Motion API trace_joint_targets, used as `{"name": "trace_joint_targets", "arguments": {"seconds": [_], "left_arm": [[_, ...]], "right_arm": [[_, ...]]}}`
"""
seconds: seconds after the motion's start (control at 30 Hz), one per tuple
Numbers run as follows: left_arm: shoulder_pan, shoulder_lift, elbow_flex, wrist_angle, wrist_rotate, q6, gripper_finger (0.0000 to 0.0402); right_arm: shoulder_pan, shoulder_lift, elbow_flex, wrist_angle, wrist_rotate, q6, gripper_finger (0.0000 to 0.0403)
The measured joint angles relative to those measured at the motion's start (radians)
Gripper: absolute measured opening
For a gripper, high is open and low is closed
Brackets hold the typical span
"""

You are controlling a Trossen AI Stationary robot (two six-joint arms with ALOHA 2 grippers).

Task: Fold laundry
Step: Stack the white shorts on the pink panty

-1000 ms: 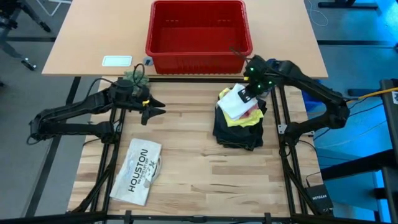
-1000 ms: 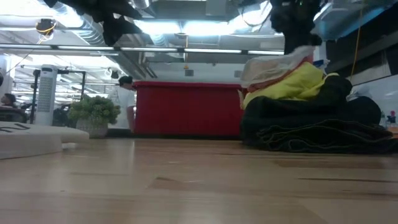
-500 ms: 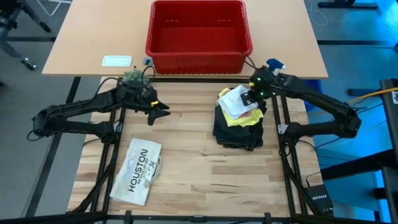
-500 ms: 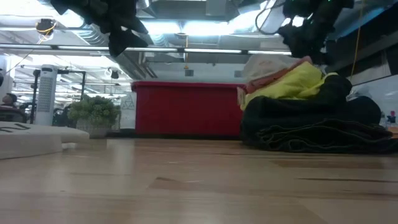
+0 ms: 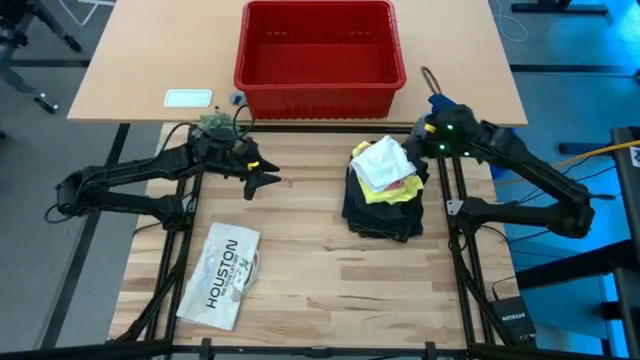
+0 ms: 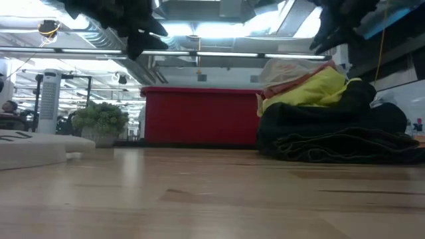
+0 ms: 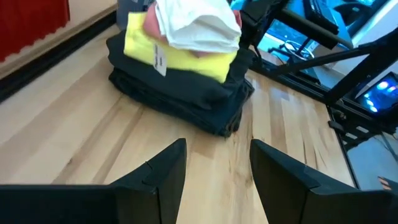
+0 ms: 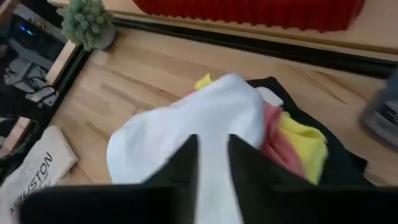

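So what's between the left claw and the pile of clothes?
Nothing, only bare wooden table separates the left gripper from the clothes pile, seen from above.

The clothes form one stack on the table's right half: trousers at the bottom, T-shirt on them, small cloths on top. A basket stands behind; a printed bag lies front left.

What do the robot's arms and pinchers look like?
Both arms are dark, almost black, and thin, built from jointed tube pieces. The left gripper has two flat black fingers that narrow toward their tips. The right gripper has small green lights glowing on its wrist and a thin black cable looping above it. Both arms rise from black metal frames.
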Motion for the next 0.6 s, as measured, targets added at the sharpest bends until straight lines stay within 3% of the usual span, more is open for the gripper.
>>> {"name": "trace_joint_targets", "arguments": {"seconds": [0.1, 0.37, 0.6], "left_arm": [[0.0, 0.048, 0.0, 0.063, -0.009, -0.012, 0.0168], [0.0, 0.168, 0.0, 0.182, -0.015, -0.075, 0.0168], [0.0, 0.207, 0.0, 0.183, -0.015, -0.085, 0.0168]], "right_arm": [[0.046, 0.058, -0.001, 0.058, 0.012, -0.006, 0.0015], [0.091, 0.249, -0.035, 0.075, 0.039, -0.011, 0.0002], [0.09, 0.284, -0.184, 0.193, -0.031, 0.017, 0.0]]}}
